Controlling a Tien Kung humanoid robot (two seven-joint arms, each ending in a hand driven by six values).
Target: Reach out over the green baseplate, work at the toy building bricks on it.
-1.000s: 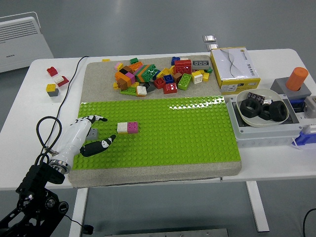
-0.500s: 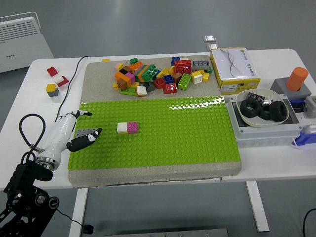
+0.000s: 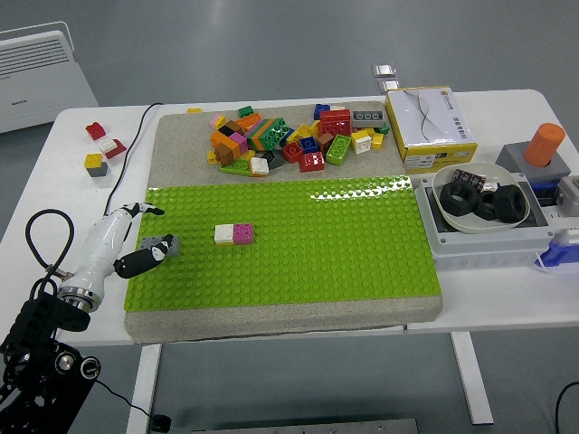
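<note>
While my left hand (image 3: 127, 242) hovered at the green baseplate (image 3: 298, 262) edge, its fingers (image 3: 145, 259) were loosely spread, holding nothing, gray brick (image 3: 158, 243) right between them.

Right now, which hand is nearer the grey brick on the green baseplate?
Left. The left hand sits at the baseplate's left edge, fingertips right beside the grey brick. The right hand is not in view.
</note>
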